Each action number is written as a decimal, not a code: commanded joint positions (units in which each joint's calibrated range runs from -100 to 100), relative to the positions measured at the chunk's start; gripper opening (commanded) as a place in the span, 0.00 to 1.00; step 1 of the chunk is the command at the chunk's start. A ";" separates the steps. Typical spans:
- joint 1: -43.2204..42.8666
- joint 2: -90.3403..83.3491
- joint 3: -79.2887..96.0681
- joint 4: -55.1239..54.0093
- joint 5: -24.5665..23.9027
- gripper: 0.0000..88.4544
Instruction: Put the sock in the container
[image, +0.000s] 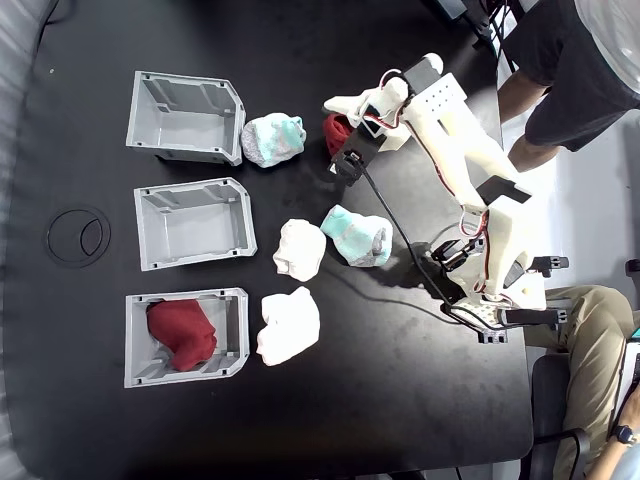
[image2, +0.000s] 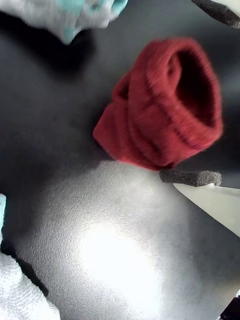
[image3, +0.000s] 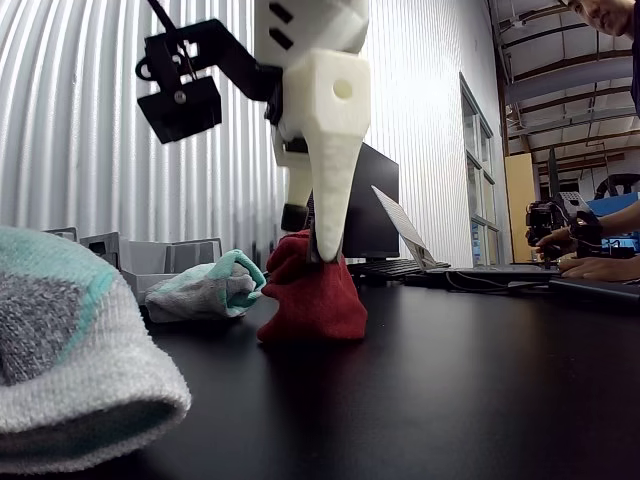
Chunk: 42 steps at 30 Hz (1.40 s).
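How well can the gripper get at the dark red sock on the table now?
Probably well: the gripper already straddles the dark red sock, one of its fingers beside it, and nothing lies between them.

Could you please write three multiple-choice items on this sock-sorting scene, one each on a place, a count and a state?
1. Where does the loose dark red sock lie in the fixed view?
A. on the table under the gripper
B. in the middle bin
C. beside the ring mark

2. How many grey bins stand on the table?
A. two
B. three
C. four

3. What is in the bottom bin in the fixed view?
A. nothing
B. a white sock
C. a red sock

Answers: 1 A, the fingers straddle it on the tabletop; 2 B, three stand in a column; 3 C, red fabric fills it.
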 joint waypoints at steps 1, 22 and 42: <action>-0.76 0.89 -2.47 0.02 0.23 0.56; -0.84 5.40 -2.47 -0.07 0.00 0.05; -9.89 -4.38 -20.60 8.64 -0.18 0.02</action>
